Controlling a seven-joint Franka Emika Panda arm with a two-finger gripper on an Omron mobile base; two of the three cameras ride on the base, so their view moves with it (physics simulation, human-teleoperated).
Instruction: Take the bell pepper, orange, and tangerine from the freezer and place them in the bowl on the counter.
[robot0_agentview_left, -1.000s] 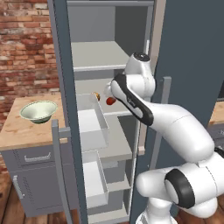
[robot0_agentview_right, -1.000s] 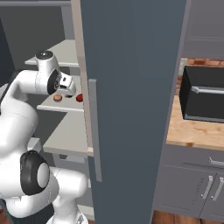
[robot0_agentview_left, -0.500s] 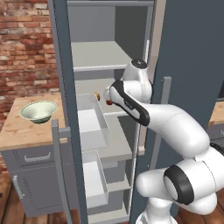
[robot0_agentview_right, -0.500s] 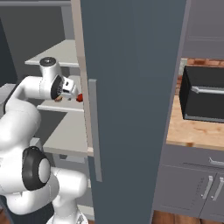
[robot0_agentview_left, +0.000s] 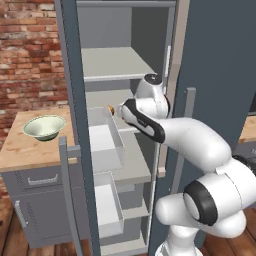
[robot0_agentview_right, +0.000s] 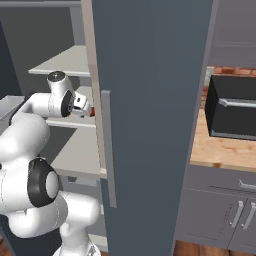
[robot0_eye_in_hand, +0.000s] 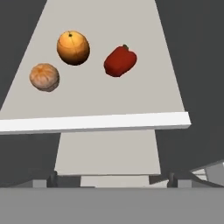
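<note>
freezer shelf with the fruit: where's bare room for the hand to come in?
On the pale grey freezer shelf, the front strip between the white front edge and the fruit is bare, as is the part right of the glossy red bell pepper. The middle is crowded: round orange, duller tangerine and pepper sit close together.

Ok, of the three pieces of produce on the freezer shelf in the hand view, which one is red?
The bell pepper, lumpy and glossy red, on the right of the group. The orange and tangerine beside it are both round and orange-toned.
</note>
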